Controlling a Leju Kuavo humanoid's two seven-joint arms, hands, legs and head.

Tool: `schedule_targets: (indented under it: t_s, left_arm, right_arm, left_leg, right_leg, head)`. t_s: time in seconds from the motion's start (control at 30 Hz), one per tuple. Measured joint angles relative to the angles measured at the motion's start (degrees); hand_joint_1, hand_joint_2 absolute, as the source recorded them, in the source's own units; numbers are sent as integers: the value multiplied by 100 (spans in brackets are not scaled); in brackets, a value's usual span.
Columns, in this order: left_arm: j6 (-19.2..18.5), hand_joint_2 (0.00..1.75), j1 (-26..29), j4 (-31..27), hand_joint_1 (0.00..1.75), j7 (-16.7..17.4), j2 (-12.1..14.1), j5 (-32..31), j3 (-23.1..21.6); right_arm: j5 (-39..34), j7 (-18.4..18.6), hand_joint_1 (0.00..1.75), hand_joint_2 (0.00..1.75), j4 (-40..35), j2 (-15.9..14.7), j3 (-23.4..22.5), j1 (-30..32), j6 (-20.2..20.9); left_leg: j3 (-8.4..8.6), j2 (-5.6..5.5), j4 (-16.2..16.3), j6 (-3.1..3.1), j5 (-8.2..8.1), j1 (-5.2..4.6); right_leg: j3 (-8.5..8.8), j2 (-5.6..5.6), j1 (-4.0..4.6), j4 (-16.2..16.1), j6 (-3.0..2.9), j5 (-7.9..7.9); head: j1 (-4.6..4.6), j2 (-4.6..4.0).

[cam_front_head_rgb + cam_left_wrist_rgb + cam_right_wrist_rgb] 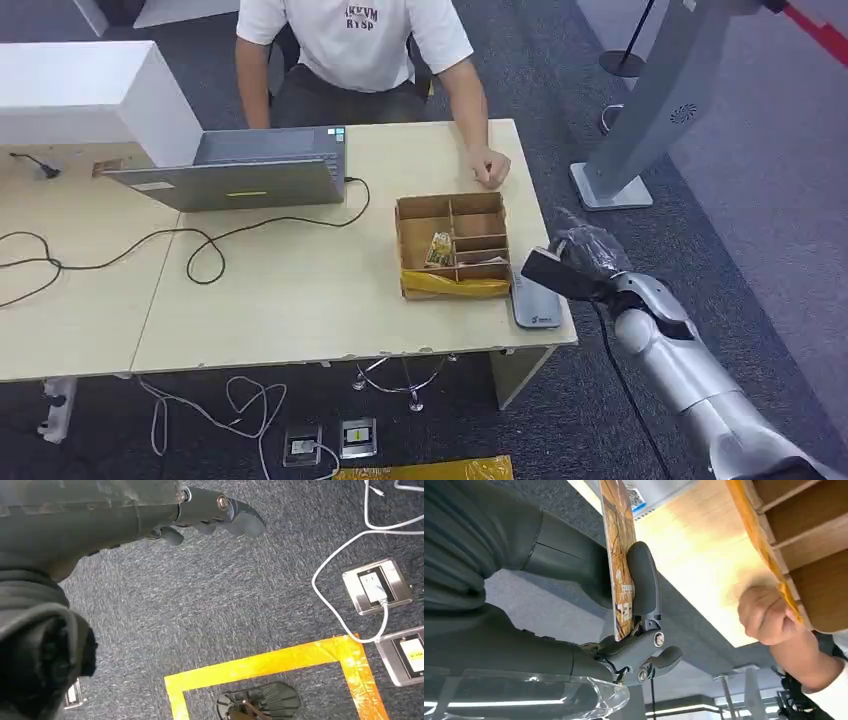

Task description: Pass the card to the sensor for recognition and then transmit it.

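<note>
My right hand (pixel 583 262) hovers just past the table's right edge, pinching a card (pixel 548 270) flat between thumb and fingers. Seen edge-on in the right wrist view, the card (pixel 618 555) has a printed orange-brown face and is pressed by the thumb (pixel 643 582). A flat grey sensor pad (pixel 533 300) lies on the table corner right below and beside the card. My left hand (pixel 210 515) hangs down over the carpet with its fingers loosely curled and nothing in them.
A divided cardboard box (pixel 452 245) with a packet inside stands left of the sensor. A person in a white shirt (pixel 360 40) sits opposite, fist (pixel 488 168) resting on the table (pixel 300 290). A laptop (pixel 235 175), cables and a grey stand (pixel 640 120) are near.
</note>
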Motion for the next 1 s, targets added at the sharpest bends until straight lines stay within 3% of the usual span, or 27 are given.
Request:
schedule_targets:
  t_s: [1.0]
  left_arm:
    - [-20, 0, -6, 11, 0, 2, 13, -122, -90]
  right_arm:
    - [-173, 140, 175, 175, 230, 81, -52, 399, -142]
  left_leg:
    - [4, 4, 0, 0, 0, 0]
  right_leg:
    - [-1, 10, 0, 0, 0, 0]
  head:
    - [2, 0]
